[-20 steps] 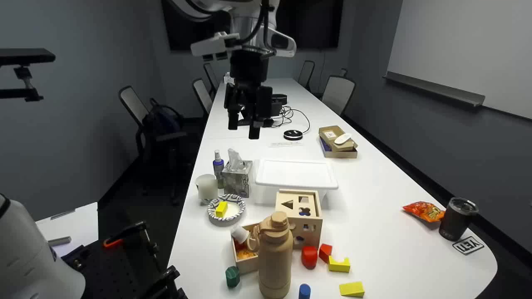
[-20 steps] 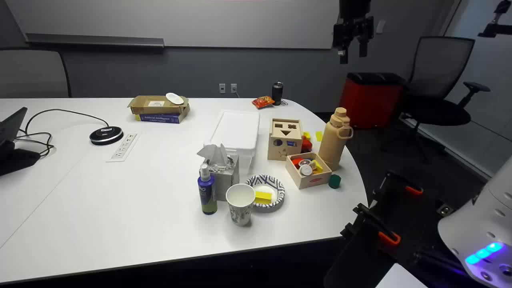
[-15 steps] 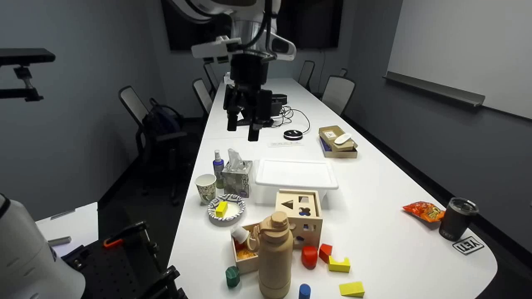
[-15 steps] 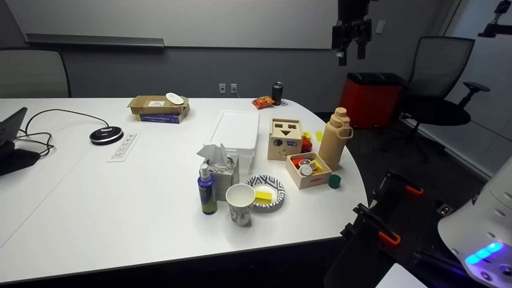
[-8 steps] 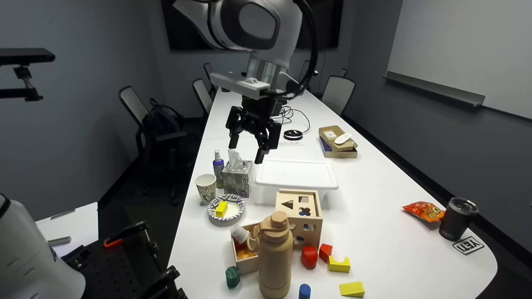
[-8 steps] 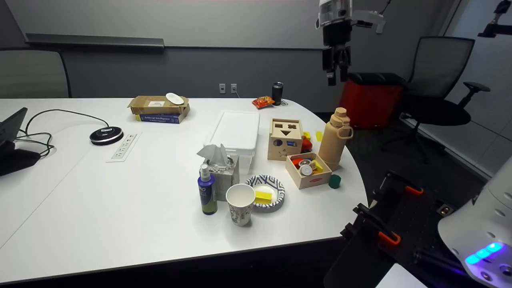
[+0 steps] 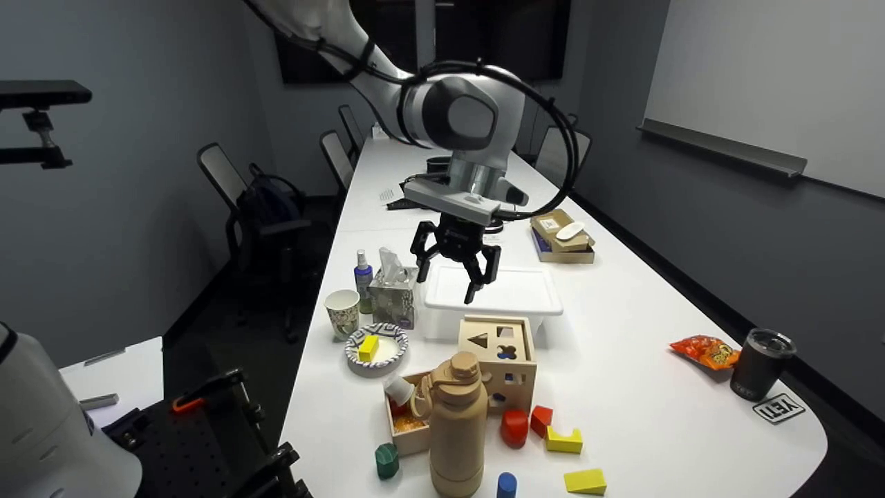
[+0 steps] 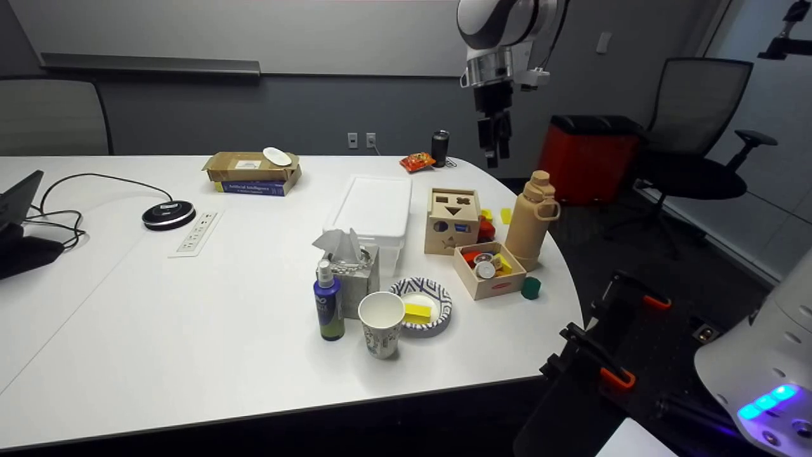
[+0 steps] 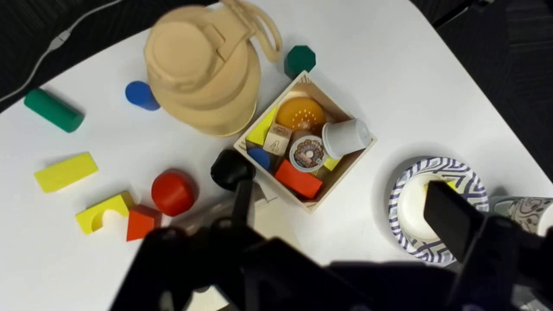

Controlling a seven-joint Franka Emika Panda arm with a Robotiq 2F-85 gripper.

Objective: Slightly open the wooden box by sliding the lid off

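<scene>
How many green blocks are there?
2: a green cylinder near the edge of the table, a green prism beside the wooden tray. More may hide inside the wooden box.

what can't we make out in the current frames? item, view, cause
Wooden box, wrist view: mostly hidden behind the gripper.
Its contents, both exterior views: walls hide all but bits of blue.
Gap at the lid's edge, exterior views: too small to tell.
Yellow block, wrist view: mostly behind one of the fingers.
Paper cup, wrist view: cut off by the right edge.
Blue cylinder, an exterior view: cut off by the bottom edge.
</scene>
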